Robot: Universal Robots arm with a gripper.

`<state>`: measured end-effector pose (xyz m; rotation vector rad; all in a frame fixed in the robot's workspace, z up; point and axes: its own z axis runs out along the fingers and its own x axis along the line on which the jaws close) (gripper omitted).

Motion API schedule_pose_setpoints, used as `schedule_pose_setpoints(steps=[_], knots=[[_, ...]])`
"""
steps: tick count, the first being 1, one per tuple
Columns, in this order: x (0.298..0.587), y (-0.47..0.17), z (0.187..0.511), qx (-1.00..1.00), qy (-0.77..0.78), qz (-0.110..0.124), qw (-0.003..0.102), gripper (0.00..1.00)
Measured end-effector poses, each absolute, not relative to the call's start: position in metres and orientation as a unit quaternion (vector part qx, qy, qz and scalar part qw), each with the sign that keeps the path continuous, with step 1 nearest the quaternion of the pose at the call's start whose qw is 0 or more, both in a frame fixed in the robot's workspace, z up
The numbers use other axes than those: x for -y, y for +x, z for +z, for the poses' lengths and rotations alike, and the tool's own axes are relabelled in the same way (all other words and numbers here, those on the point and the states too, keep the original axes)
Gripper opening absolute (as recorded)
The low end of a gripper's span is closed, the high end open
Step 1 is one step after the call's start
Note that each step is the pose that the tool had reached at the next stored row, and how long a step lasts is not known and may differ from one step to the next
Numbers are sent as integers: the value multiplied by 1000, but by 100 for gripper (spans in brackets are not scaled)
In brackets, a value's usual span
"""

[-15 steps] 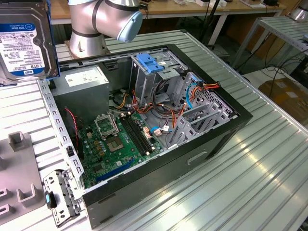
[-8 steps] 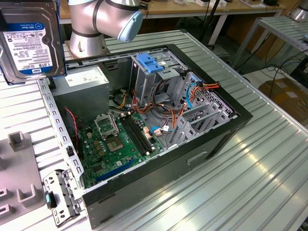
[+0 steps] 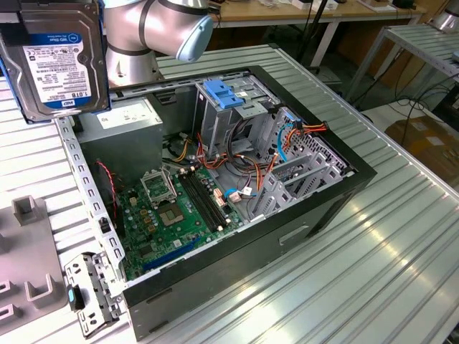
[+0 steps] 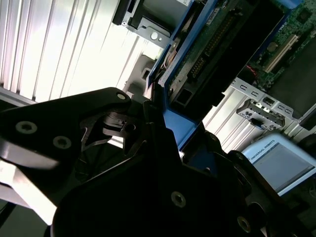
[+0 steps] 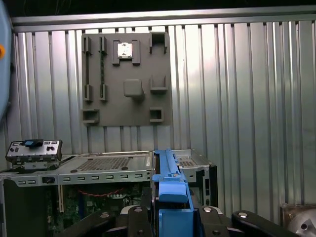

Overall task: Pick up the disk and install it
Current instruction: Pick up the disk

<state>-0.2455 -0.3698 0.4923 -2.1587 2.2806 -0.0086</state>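
Exterior view: the disk [image 3: 61, 61] is held aloft at the exterior view's left, clear of the open computer case [image 3: 358, 183], its white printed label [image 3: 57, 72] with barcode facing the camera. First wrist view: the gripper [image 5: 173, 217] has its jaws clamped on the disk's blue bracket [image 5: 170, 185].

A grey, white and blue disk [image 3: 61, 64] is seen, a green board [image 3: 172, 209] in a black case [image 3: 237, 252], a grey tray [image 3: 29, 247], and a striped silver table [image 3: 401, 244].
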Motion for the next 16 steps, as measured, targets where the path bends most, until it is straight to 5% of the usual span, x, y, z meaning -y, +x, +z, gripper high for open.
schedule_pose_setpoints(steps=[16], knots=[[382, -218, 491, -726, -687, -3, 1, 37]])
